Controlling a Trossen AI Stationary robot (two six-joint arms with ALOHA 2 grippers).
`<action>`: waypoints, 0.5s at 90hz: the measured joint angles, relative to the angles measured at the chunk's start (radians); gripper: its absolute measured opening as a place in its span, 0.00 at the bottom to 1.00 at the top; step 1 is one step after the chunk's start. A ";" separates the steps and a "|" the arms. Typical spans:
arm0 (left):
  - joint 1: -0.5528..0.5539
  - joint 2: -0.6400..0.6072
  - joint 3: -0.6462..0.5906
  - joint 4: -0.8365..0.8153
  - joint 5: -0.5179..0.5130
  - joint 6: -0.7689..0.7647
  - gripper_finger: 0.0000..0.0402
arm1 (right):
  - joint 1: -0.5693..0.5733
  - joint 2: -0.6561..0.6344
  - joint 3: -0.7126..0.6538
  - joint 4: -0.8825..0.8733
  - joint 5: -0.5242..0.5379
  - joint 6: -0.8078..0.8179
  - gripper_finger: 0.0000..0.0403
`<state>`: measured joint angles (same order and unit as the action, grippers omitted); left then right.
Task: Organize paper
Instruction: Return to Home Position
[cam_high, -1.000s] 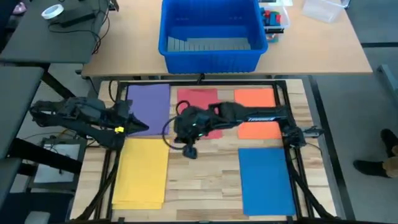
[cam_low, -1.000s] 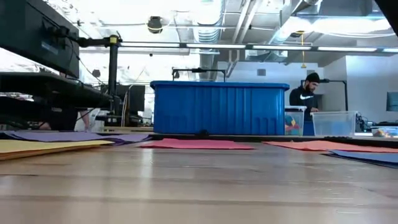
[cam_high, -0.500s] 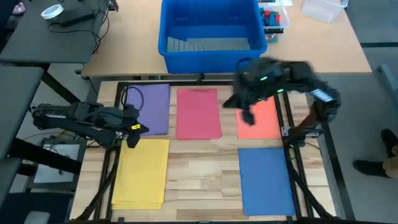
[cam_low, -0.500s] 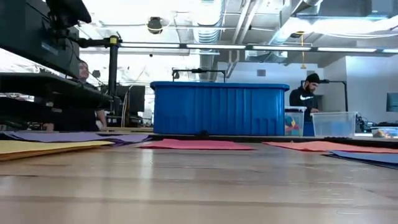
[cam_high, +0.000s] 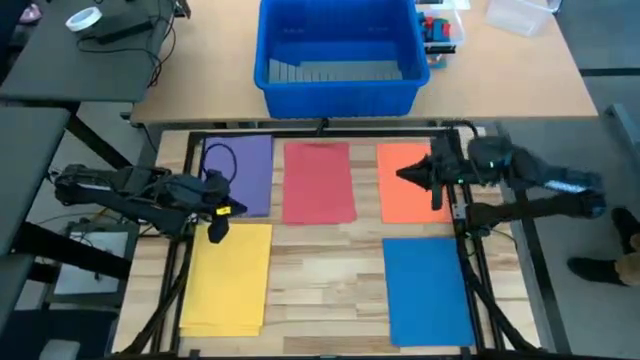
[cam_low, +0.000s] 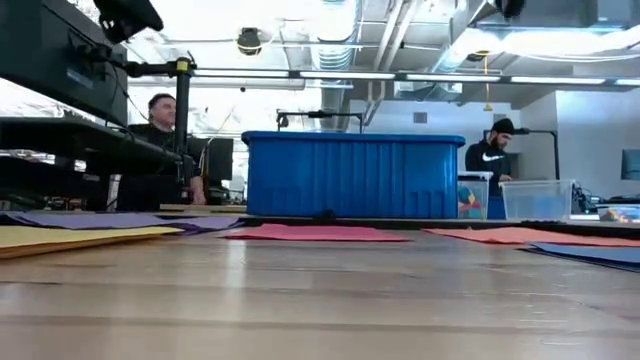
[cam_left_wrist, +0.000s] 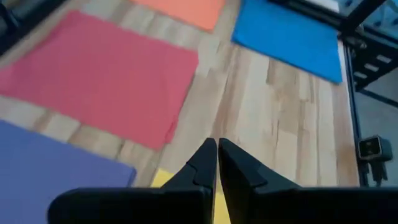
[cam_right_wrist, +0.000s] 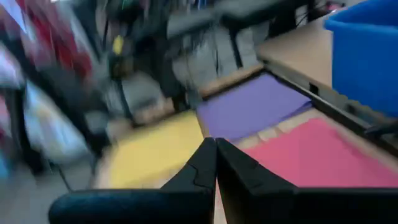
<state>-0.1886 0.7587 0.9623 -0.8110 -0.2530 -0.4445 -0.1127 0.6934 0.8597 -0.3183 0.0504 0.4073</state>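
Wooden tabletop (cam_high: 320, 270) carries the paper (cam_high: 318, 180) sorted by colour: yellow pile (cam_high: 228, 285) beside the left gripper (cam_high: 216, 231), orange pile (cam_high: 405, 200) beneath the right gripper (cam_high: 402, 174). Both grippers are clenched on nothing. Homing seems in hand; next, each arm must fold clear.

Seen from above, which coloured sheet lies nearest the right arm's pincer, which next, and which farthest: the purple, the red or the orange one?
From the right pincer, in the overhead view:
1. Orange sheet: right end of the back row, directly under the pincer.
2. Red sheet: middle of that row.
3. Purple sheet: left end of the row, farthest.
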 joint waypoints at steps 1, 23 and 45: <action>0.000 0.000 0.000 0.003 -0.003 0.003 0.00 | 0.000 -0.014 -0.028 0.028 0.001 0.020 0.00; 0.000 0.005 0.001 -0.026 -0.007 0.012 0.00 | 0.046 -0.175 -0.450 0.271 -0.001 0.112 0.00; 0.000 0.043 0.001 -0.051 -0.006 0.000 0.00 | 0.044 -0.308 -0.733 0.624 -0.028 0.006 0.00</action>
<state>-0.1886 0.8021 0.9630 -0.8623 -0.2588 -0.4450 -0.0689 0.3850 0.1265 0.3053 0.0220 0.4132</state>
